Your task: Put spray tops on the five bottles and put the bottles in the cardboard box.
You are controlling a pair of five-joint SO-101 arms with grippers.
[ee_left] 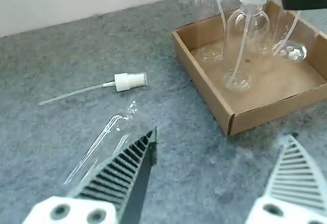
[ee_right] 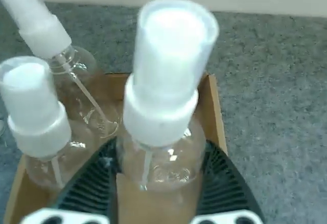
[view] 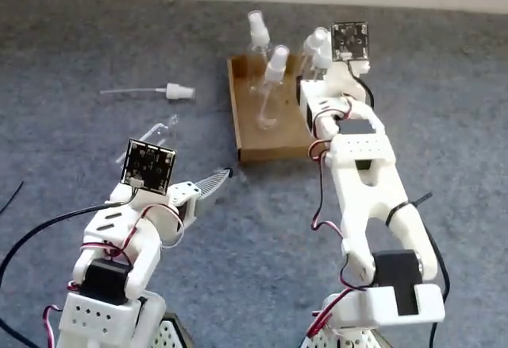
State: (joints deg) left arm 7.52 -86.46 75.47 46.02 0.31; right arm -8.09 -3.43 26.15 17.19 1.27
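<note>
Grey cloth (view: 95,46) covers the table. Nearest, the left gripper (ee_left: 214,168) hangs low over the cloth with its jaws spread wide and nothing between them. Just beside one of its fingers a clear uncapped bottle (ee_left: 104,139) lies on its side. A little beyond, apart from that bottle, lies a loose spray top (ee_left: 130,81), its thin tube stretched flat on the cloth. Farther on sits the open cardboard box (ee_left: 225,112). A nearer capped bottle (ee_left: 244,35) stands upright in it, and a farther capped bottle (ee_left: 212,1) stands by the far wall. At the box's far right side the right gripper (ee_right: 158,185) is closed snugly round the belly of a third capped bottle (ee_right: 163,106), which is upright within the box walls; whether its base rests on the box floor I cannot tell
</note>
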